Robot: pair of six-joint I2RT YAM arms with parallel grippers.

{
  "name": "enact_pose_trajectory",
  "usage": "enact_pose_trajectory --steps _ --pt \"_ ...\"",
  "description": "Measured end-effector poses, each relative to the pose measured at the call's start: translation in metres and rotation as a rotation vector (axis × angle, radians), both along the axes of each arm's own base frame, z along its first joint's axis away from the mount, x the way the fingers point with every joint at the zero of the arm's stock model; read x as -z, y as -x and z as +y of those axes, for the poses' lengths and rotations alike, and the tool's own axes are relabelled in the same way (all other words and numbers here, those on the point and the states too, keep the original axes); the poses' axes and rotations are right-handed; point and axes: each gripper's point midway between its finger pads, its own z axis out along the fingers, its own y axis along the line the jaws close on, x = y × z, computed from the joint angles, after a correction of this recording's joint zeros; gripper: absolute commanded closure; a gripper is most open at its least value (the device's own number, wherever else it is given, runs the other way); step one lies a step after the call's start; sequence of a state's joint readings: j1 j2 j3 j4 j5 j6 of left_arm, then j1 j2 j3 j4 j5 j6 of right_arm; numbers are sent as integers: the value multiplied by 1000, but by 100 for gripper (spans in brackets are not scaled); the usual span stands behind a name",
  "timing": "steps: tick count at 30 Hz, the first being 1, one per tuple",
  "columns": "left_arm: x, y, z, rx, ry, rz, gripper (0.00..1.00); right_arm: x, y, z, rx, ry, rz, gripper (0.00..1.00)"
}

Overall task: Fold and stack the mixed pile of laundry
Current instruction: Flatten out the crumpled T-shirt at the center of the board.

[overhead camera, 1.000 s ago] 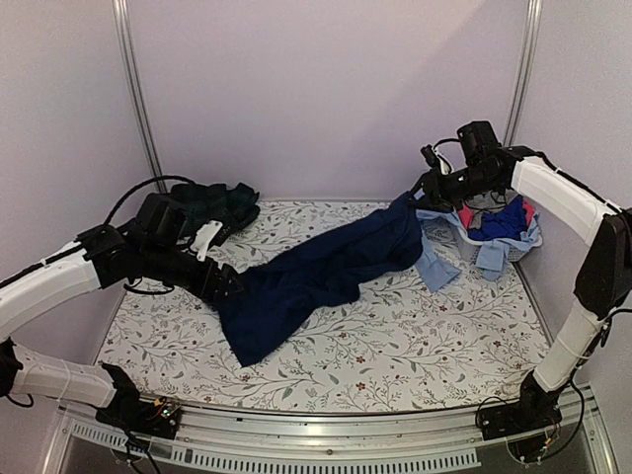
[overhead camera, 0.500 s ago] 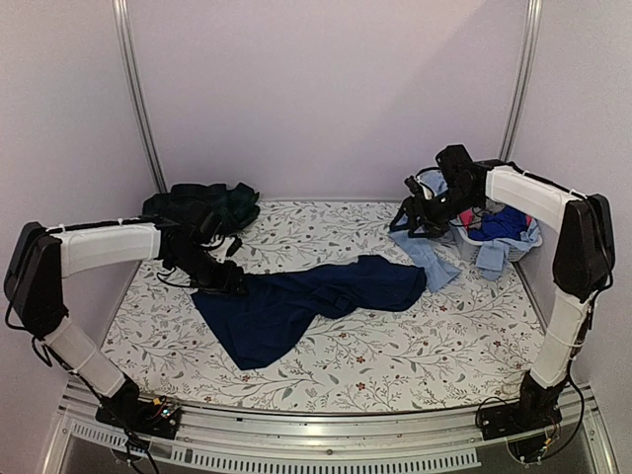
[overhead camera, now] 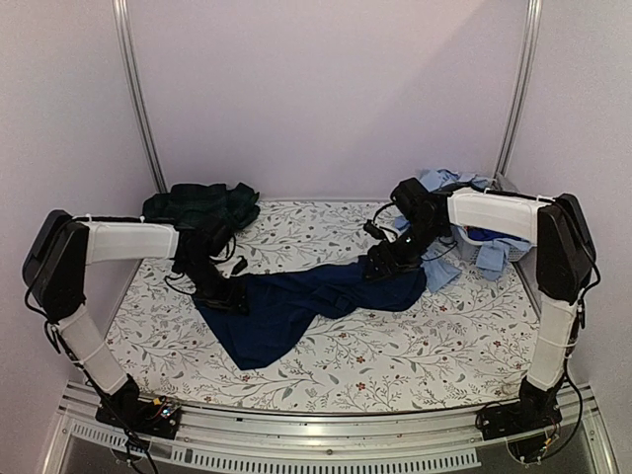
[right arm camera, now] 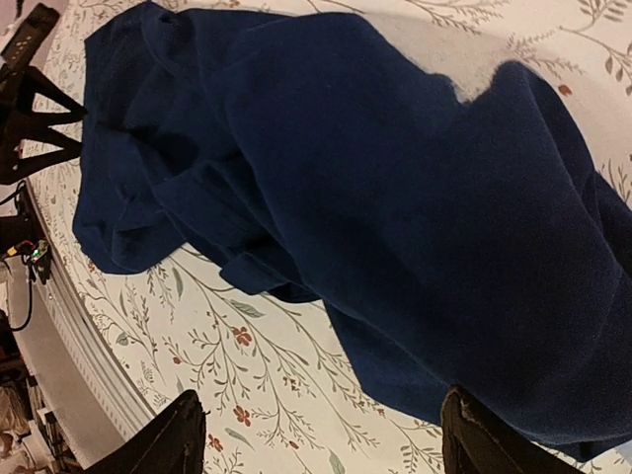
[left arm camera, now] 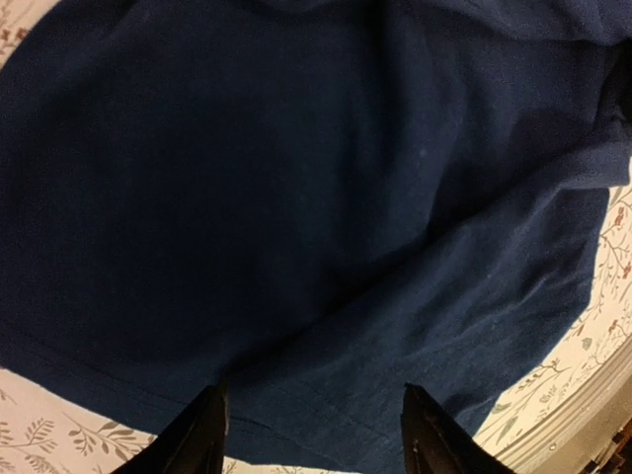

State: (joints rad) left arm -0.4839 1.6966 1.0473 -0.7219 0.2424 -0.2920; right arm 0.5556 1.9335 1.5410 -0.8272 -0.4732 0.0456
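1. Since half a second before, the right gripper (overhead camera: 383,265) had been brought down from the light blue shirts (overhead camera: 486,259) to the right end of the navy T-shirt (overhead camera: 296,306). The left gripper (overhead camera: 229,296) had also been lowered.
2. One second before, the navy T-shirt had been stretched up towards the far right corner. Now it lay rumpled across the middle of the tabletop, on the white sheet printed with leafy vines (overhead camera: 425,346).
3. In the right wrist view, the fingers of the right gripper were seen wide apart above the navy cloth, and nothing was held between them.
4. In the left wrist view, the fingers of the left gripper were also seen apart, with their tips at the cloth near its hem, at the left end of the T-shirt.
5. The light blue shirts were heaped at the far right corner, just beside the right end of the navy T-shirt.
6. The dark green plaid piece (overhead camera: 202,202) was bunched at the far left corner, apart from the navy T-shirt.
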Motion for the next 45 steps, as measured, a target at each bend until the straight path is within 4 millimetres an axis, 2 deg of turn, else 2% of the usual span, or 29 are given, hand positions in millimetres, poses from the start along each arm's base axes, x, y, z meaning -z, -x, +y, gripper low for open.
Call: enact_pose_trajectory --steps 2,5,6,8,9,13,14,15,19,22,23,25,27,29,31,32,33,35,36,40,41,45 --pt "2 3 -1 10 -7 8 37 17 2 -7 6 44 16 16" --pt "10 9 -3 28 -27 35 44 38 8 -16 10 103 43 16" --pt "14 12 -4 36 -37 47 47 45 9 -18 11 126 47 17" --pt "22 19 -6 57 -59 70 59 55 8 -20 11 163 42 26" --pt "24 21 -7 68 -71 71 66 61 8 -21 12 187 39 35" --pt "24 27 -10 102 -90 73 87 76 6 -27 16 260 27 90" --pt "23 29 -10 104 -94 75 92 77 6 -28 13 268 23 99" --pt "22 29 -10 109 -97 74 95 78 5 -29 20 276 22 100" --pt "11 28 -10 107 -97 52 95 73 7 -29 28 269 28 100" --pt "0 27 -6 104 -107 30 94 53 13 -24 22 217 31 100" --pt "-3 28 -4 102 -110 24 94 42 15 -21 19 188 25 100" --pt "-7 28 -1 100 -121 15 95 2 22 -14 9 93 -7 100" --pt "-8 28 1 98 -129 6 100 -38 30 -6 -7 -11 -41 100" --pt "-8 28 5 96 -145 0 100 -74 39 0 -24 -106 -66 99" --pt "-8 28 8 101 -159 -7 100 -102 41 5 -31 -173 -96 57" --pt "-9 28 8 102 -163 -11 100 -112 39 7 -26 -189 -111 46" --pt "-9 27 9 103 -164 -15 100 -118 35 9 -24 -198 -131 39" --pt "-12 27 8 106 -157 -25 100 -119 24 12 -17 -195 -163 33" --pt "-14 26 7 107 -152 -32 100 -114 18 15 -18 -185 -177 31" --pt "-32 24 3 108 -108 -79 100 -66 1 23 -25 -87 -173 25" --pt "-38 24 1 108 -90 -97 100 -51 1 27 -37 -59 -166 25" --pt "-50 23 0 110 -63 -131 100 -13 6 46 -95 15 -166 26"
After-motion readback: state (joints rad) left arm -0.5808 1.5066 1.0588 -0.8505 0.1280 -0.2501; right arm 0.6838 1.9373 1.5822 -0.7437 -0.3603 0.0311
